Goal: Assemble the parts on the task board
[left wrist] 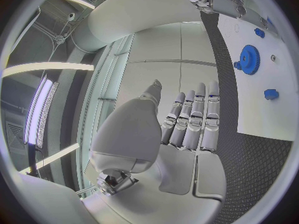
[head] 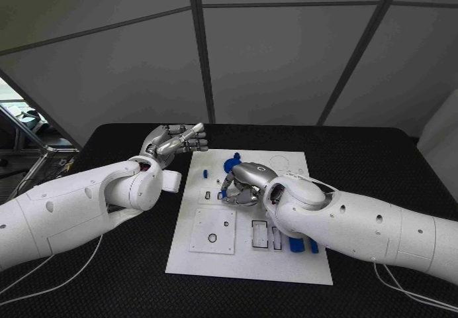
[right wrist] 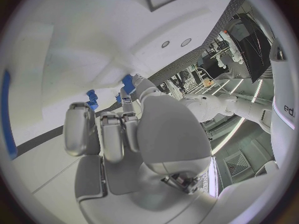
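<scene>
we see the right hand point(head: 246, 182) curled over a small blue part point(right wrist: 128, 82) mid-board, apparently pinching it for seating; the left hand point(head: 177, 141) waits off the task board point(head: 248, 265), fingers straight, holding nothing.

Black table point(head: 382, 165) under white plate; grey panelled wall point(head: 276, 59) with dark seams behind table.

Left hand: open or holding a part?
Open: the left hand has straight, parted fingers and nothing in them, beside the task board.

The right hand point(head: 246, 180) and its arm cover the task board's point(head: 191, 262) middle and right side. The board's near left corner lies bare. The left hand point(head: 177, 140) hovers off the far left corner, over black table point(head: 114, 278).
</scene>
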